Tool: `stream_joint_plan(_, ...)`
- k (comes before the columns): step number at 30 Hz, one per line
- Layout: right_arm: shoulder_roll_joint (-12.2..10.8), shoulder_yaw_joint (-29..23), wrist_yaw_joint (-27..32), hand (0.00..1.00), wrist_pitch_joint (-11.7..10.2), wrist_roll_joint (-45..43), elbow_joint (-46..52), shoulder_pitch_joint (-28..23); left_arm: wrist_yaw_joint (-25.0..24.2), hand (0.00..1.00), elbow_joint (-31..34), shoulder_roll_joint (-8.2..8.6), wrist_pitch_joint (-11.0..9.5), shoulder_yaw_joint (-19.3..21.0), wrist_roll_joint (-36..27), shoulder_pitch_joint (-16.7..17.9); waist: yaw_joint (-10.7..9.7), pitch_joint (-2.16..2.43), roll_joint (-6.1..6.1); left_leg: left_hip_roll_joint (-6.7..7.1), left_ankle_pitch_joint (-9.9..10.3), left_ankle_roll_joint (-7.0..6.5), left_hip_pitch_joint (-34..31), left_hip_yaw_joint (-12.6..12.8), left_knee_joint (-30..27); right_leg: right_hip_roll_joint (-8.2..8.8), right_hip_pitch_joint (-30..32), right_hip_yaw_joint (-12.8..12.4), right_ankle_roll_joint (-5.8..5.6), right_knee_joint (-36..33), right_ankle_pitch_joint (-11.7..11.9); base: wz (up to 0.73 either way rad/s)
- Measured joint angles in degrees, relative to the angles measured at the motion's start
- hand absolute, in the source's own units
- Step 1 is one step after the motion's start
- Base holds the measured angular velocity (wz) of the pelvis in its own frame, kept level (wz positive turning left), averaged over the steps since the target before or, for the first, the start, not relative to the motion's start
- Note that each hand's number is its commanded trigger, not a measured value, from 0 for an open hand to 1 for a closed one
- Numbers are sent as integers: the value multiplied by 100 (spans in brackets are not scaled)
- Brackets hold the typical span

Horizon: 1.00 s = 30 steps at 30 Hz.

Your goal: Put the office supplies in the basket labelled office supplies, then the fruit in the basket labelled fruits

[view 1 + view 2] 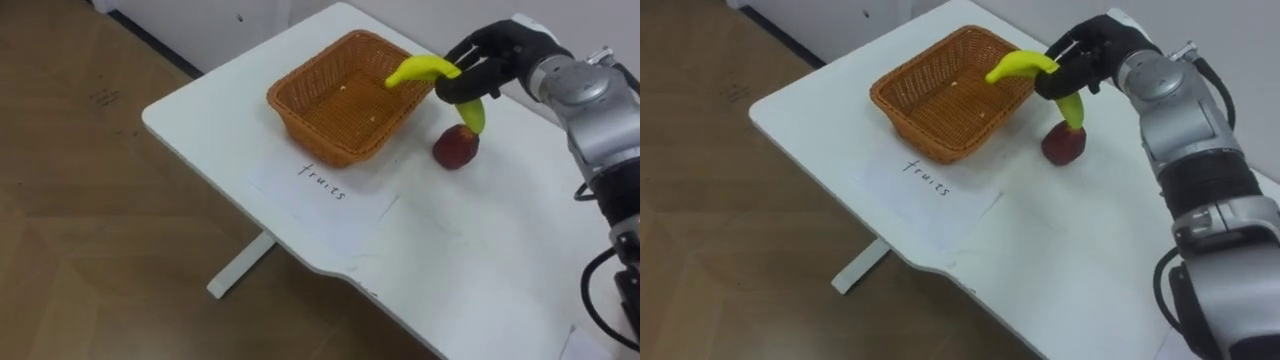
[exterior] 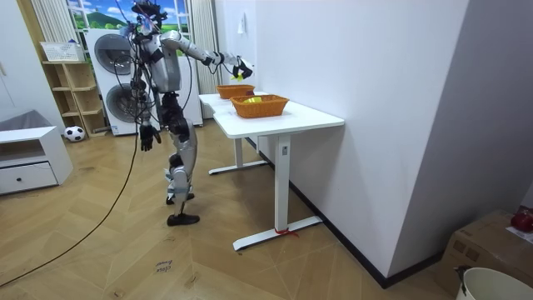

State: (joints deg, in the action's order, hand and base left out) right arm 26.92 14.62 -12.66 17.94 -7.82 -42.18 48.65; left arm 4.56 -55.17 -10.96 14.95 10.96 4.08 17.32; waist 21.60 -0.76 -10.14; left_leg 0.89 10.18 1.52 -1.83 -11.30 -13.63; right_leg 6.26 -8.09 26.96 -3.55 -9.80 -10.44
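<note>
One banana (image 1: 425,70) is clamped in my curled right hand (image 1: 490,62), its long axis running from 10 o'clock, over the rim of the basket (image 1: 320,140), down to 5 o'clock above the apple (image 1: 456,147). The basket's middle lies at 9 o'clock from my hand; my left hand (image 2: 146,136) hangs idle.

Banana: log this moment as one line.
right hand: shut on banana | banana: over basket rim | apple: on table beside basket | left hand: hangs at side

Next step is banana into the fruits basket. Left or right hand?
Right. The right hand grips the banana, its tip over the wicker basket. The left hand hangs by the robot's side, away from the table.
</note>
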Motion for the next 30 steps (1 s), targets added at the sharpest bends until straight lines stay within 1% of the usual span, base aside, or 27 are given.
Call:
stream_joint_plan(5,0,3,37,100,7,1,-54,1,6,0,8,-11,-2,-4,-7,-1,54,-2,-17,3,2,3,-63,-18,-11,-5,-8,54,-23,-1,-24,1)
stream_joint_plan(6,0,11,78,100,12,-2,-55,1,6,0,9,-24,-7,-12,-13,2,73,-10,-37,6,-2,8,-74,-14,-8,-3,6,58,-20,-1,-33,0)
stream_joint_plan(10,0,45,238,100,29,3,-13,1,6,0,15,-89,-4,-47,-4,46,104,-11,-109,11,-9,19,-106,-17,-12,-7,29,23,-12,2,-64,0)
stream_joint_plan(13,0,93,436,100,38,-117,39,1,-14,0,116,-103,1,-48,12,103,161,12,-146,7,-10,19,-141,-16,-11,-10,71,26,-12,-2,-63,0)
stream_joint_plan(14,0,121,472,100,38,-174,52,1,-17,0,129,-109,0,-57,21,105,179,12,-148,6,-10,19,-142,-16,-15,-10,76,27,-11,-5,-63,0)
stream_joint_plan(16,-1,291,591,100,37,-306,101,2,-18,0,134,-130,-4,-70,33,102,247,14,-150,2,-12,18,-137,-16,-24,-10,83,29,-11,-3,-63,0)
stream_joint_plan(20,-2,504,742,100,29,-391,156,72,-28,0,129,-137,-19,-70,37,104,265,6,-139,2,-11,19,-152,-38,-17,-12,82,62,-11,0,-63,6)
stream_joint_plan(21,-1,578,799,100,27,-390,161,137,-34,0,128,-140,-33,-70,41,104,263,-3,-128,4,-11,19,-158,-57,-9,-15,81,78,-12,1,-63,6)
stream_joint_plan(24,-2,753,947,100,-29,-390,175,237,-63,0,130,-192,-72,-70,43,101,256,-5,-129,4,-10,21,-174,-98,10,-18,82,158,-12,3,-63,8)
stream_joint_plan(26,-3,894,1016,100,-56,-388,186,265,-72,0,125,-223,-105,-69,48,101,275,-8,-133,8,-10,21,-178,-122,14,-20,83,157,-12,2,-63,7)
stream_joint_plan(28,-13,1019,1017,100,-72,-406,253,265,-112,0,122,-271,-130,-68,48,97,333,-21,-148,8,-10,21,-191,-127,13,-21,95,153,-12,2,-63,0)
stream_joint_plan(30,-13,1060,1017,100,-91,-409,263,266,-139,0,123,-297,-140,-69,49,96,388,-22,-167,8,-10,21,-242,-127,7,-21,137,149,-12,1,-63,2)
